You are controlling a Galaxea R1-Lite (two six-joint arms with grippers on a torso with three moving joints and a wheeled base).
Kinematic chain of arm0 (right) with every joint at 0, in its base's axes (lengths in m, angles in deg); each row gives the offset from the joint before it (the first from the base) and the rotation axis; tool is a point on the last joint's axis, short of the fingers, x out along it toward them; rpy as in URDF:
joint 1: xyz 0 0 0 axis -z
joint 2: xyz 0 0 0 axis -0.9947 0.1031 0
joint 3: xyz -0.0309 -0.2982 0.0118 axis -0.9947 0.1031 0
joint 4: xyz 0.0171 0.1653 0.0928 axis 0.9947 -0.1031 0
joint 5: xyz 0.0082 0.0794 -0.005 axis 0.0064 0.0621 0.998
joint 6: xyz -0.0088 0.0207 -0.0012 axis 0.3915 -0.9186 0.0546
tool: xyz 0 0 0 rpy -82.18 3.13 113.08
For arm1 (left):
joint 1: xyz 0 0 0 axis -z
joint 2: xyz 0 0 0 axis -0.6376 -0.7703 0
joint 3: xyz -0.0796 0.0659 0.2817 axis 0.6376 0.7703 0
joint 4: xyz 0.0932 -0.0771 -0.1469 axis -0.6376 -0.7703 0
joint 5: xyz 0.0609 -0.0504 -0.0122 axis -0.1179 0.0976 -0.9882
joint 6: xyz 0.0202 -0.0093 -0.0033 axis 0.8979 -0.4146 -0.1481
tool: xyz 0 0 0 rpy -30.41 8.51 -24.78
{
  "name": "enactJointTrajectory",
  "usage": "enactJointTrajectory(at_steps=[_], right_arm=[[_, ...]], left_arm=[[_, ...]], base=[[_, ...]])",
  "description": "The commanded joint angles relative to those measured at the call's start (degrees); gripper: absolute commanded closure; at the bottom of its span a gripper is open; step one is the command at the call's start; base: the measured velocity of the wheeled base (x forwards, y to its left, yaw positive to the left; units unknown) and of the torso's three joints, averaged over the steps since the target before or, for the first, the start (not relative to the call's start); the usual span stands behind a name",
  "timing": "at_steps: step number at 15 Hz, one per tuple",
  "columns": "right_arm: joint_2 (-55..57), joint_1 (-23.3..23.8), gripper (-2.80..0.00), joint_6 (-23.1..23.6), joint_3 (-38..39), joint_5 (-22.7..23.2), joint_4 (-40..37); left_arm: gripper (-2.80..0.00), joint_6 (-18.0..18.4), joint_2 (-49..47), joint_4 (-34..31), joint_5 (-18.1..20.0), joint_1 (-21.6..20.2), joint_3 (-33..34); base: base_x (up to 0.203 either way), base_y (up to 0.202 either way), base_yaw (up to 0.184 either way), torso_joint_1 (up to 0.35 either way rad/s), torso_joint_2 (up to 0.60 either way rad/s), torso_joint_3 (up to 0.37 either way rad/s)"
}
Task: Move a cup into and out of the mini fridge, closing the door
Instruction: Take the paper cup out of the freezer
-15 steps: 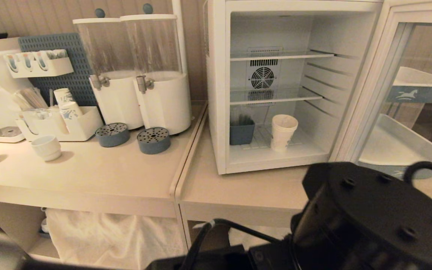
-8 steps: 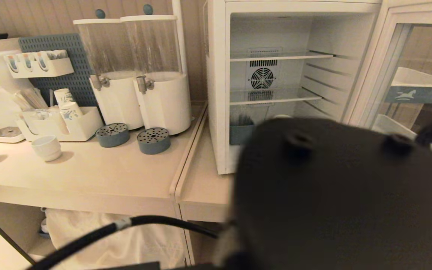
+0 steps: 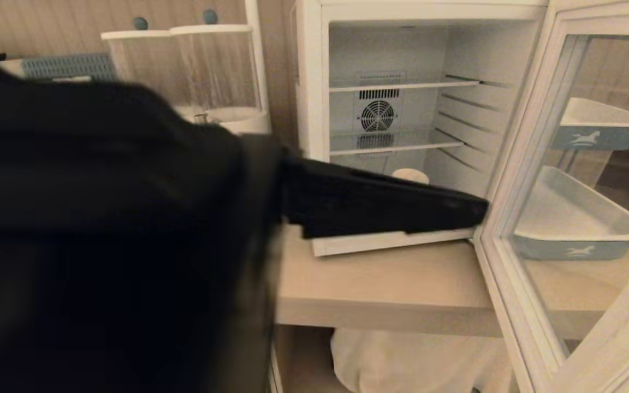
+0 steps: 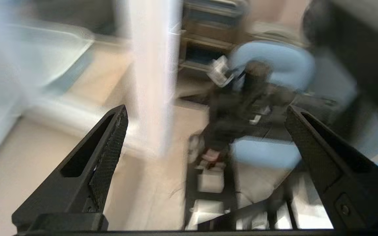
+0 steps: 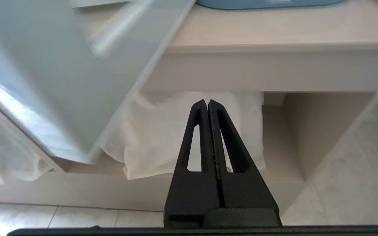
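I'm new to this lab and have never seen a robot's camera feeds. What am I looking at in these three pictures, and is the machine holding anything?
This is a two-armed robot on wheels. The wide picture comes from its head camera; the other two sit on its wrists, looking along each pincer.

In the head view, the big black shape is the robot's left arm, its left pincer stretched across the front of the white box-shaped mini fridge on a pale wooden counter. The glass door with the pale frame stands open at the right. Only the rim of the white paper cup shows behind the arm, on the fridge's floor.

The left wrist view is blurred, but its two black fingers stand wide apart with nothing between them. The right pincer is closed on nothing, low beside the counter. So nothing is held.
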Motion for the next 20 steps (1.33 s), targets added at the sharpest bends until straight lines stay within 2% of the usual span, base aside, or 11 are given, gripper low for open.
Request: enactJointTrajectory(at_steps=[1,4,6,7,9,11,12,17,18,19,20], right_arm=[[0.00,0.17,0.00,0.13,0.00,0.09,0.07],[0.00,0.17,0.00,0.13,0.00,0.09,0.07],[0.00,0.17,0.00,0.13,0.08,-0.09,0.43],[0.00,0.17,0.00,0.20,0.08,-0.09,0.34],[0.00,0.17,0.00,0.22,0.08,0.00,0.25],[0.00,0.17,0.00,0.22,0.08,0.00,0.25],[0.00,0.17,0.00,0.24,0.08,0.00,0.25],[0.00,0.17,0.00,0.84,0.08,-0.09,0.25],[0.00,0.17,0.00,0.91,0.08,-0.10,0.17],[0.00,0.17,0.00,0.75,0.08,-0.26,0.29],[0.00,0.17,0.00,0.84,0.08,-0.26,0.16]], left_arm=[[-2.80,0.12,10.83,-5.18,-0.11,-6.30,-0.42],[-2.80,0.19,20.43,-8.47,-0.19,-13.61,3.51],[-2.80,0.24,21.82,-9.00,-0.84,-15.32,5.20],[-2.80,0.33,23.56,-8.96,-3.56,-17.78,6.70],[-2.80,0.47,28.26,-8.78,-16.02,-22.61,10.59],[-2.80,-0.02,32.95,-9.52,-19.77,-24.65,12.78],[-2.80,-0.25,35.34,-10.71,-20.11,-28.32,13.64],[-2.80,-3.89,54.19,-24.75,-19.44,-47.66,16.36],[-2.80,-4.79,57.60,-29.72,-18.89,-52.29,16.17],[-2.80,-7.44,59.87,-37.71,-19.60,-55.20,14.47],[-2.80,-10.87,60.29,-44.13,-20.13,-55.88,11.64]], base=[[0.000,0.000,0.000,0.000,0.00,0.000],[0.000,0.000,0.000,0.000,0.00,0.000],[0.000,0.000,0.000,0.000,0.00,0.000],[0.000,0.000,0.000,0.000,0.00,0.000],[0.000,0.000,0.000,0.000,0.00,0.000],[0.000,0.000,0.000,0.000,0.00,0.000],[0.000,0.000,0.000,0.000,0.00,0.000],[0.000,0.000,0.000,0.000,0.00,0.000],[0.000,0.000,0.000,0.000,0.00,0.000],[0.000,0.000,0.000,0.000,0.00,0.000],[0.000,0.000,0.000,0.000,0.00,0.000]])
